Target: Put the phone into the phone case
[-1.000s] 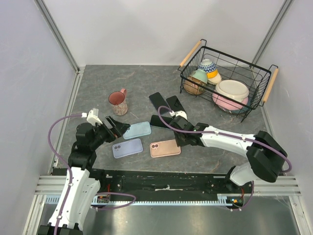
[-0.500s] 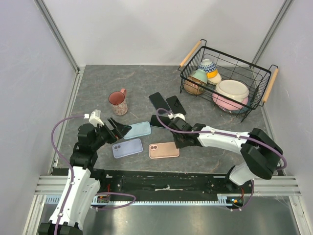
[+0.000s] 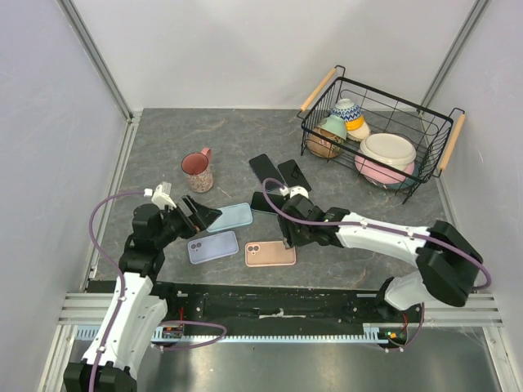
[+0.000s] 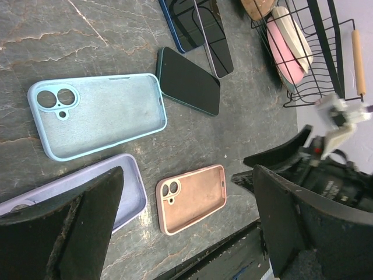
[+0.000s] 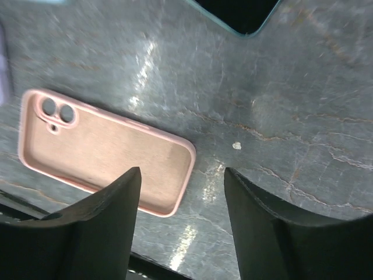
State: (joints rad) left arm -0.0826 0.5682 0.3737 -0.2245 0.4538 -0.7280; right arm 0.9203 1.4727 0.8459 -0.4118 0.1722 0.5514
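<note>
Pink phone case (image 3: 270, 254) lies near the table's (image 3: 163, 147) near edge. Right gripper (image 5: 180, 175) hovers above it, parted and empty; left gripper (image 4: 186, 175) is wide and empty. Case seems placed, so the next move is probably grasping 1 of 3 phones (image 3: 263, 202).

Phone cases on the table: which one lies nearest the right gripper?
The pink case, right beside the right gripper; the light blue case and lilac case lie farther left.
</note>
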